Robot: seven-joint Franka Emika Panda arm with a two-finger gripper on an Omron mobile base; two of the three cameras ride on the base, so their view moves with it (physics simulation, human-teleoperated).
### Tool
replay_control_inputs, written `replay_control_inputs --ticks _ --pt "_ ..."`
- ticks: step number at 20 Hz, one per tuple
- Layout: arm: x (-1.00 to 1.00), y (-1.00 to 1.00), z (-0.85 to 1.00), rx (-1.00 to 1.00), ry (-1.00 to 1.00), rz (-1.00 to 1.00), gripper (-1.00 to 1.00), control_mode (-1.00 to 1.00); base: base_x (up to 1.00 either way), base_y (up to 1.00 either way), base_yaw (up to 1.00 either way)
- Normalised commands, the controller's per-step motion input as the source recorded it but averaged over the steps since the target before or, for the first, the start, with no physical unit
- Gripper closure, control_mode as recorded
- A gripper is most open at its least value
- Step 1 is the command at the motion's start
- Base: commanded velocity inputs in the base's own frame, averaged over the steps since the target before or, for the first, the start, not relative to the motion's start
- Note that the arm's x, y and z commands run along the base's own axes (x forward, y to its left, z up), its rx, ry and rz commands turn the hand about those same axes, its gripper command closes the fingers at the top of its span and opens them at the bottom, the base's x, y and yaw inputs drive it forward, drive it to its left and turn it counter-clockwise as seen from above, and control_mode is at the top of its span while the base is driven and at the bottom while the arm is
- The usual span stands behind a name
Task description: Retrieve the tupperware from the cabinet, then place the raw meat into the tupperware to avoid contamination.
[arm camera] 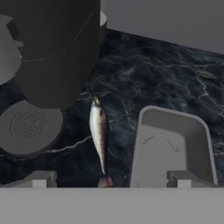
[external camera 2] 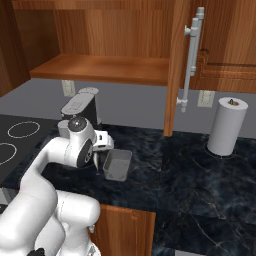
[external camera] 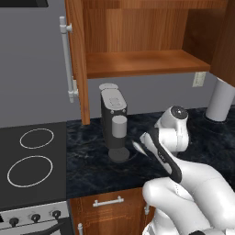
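Tupperware (external camera 2: 117, 165) is already out of the cabinet (external camera: 137, 41) and sits on the dark marble surface (external camera 2: 200, 190), just beside the coffee machine (external camera: 114, 121); cabinet door hangs open, shelf bare. My tool (arm camera: 111, 181) hovers low over the surface with its fingers spread wide, nothing between them. In the hand view the raw meat (arm camera: 99, 138) lies flat on the surface between the coffee machine's drip base (arm camera: 28, 127) and the tupperware, a thin pale sliver with a pinkish end pointing toward the tool. It sits near the tub's wall but apart from it. I judge the step in hand is the pick of the meat. To do it well I'd centre the tool over the sliver's middle, turn the wrist so the fingers close across its narrow width rather than along its length, then come straight down until the tips almost touch the surface before closing. It's thin and flat, so a high close would likely miss it. Keep clear of the tub wall on one side and the machine on the other. Then lift and carry it across into the tub. Paper-towel roll (external camera 2: 227, 126) stands well apart. No brands, labels or writing readable anywhere.
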Motion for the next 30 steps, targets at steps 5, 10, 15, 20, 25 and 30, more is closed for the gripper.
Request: replay_control_inputs --ticks 5,10,15,20,25,30 --pt "0.05 0.37 -0.07 0.00 0.00 0.04 -1.00 -1.00 0.00 0.00 0.00" --pt "0.08 0.12 -0.20 0.00 0.00 0.07 -1.00 -1.00 0.00 0.00 0.00" --pt "0.09 0.06 -0.18 0.00 0.00 0.07 -1.00 -1.00 0.00 0.00 0.00" --pt "0.20 0.10 -0.14 0.00 0.00 0.05 -1.00 -1.00 0.00 0.00 0.00" --pt "0.19 0.04 -0.19 -0.06 0.03 0.02 -1.00 -1.00 0.00 0.00 0.00" --pt "0.11 -0.07 -0.24 -0.09 0.09 0.00 -1.00 -1.00 0.00 0.00 0.00"
